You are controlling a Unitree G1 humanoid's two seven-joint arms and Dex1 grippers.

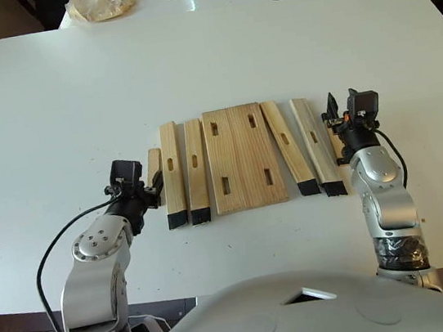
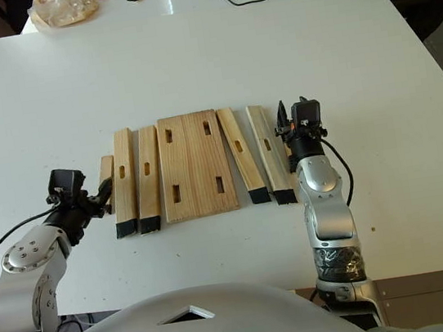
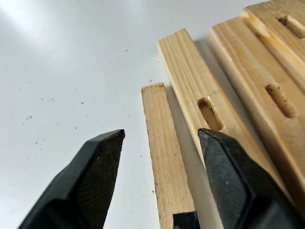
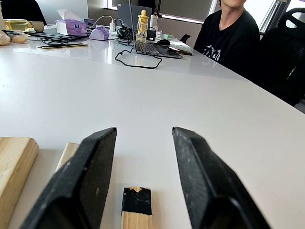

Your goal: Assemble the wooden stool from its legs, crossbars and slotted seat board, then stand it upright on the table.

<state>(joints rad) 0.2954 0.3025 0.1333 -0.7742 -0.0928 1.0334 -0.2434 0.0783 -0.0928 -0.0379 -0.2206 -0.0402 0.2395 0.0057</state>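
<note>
1. The left pincer point(image 1: 153, 194) sits at the left end of the row of parts on the white worktop point(image 1: 57, 115). Its jaws stand wide apart and hold nothing.
2. The left wrist view places the short left crossbar point(image 3: 164, 162) in the gap between the two black fingers point(image 3: 97, 176), clear of both. The head views show it as a stub just beside the first leg point(image 1: 172, 173).
3. The first leg and the second leg point(image 1: 196, 169) lie flat and parallel. Each has one slot and a black end towards the robot.
4. The seat board point(image 1: 242, 156) lies flat at the centre of the row, just beside the second leg, with four slots visible.
5. The third leg point(image 1: 289, 148) and fourth leg point(image 1: 316, 146) lie flat to the right of the board. Their black ends are angled away from it.
6. The right pincer point(image 1: 334, 109) is just beside the far part of the fourth leg. Its jaws are wide open and empty.
7. The right wrist view shows a black-tipped short bar point(image 4: 136, 210) lying below that gap. Whether it is the second crossbar cannot be told.
8. The right wrist view also shows a laptop point(image 4: 152, 47) beyond a black cable point(image 4: 138, 59) on the far worktop.
</note>
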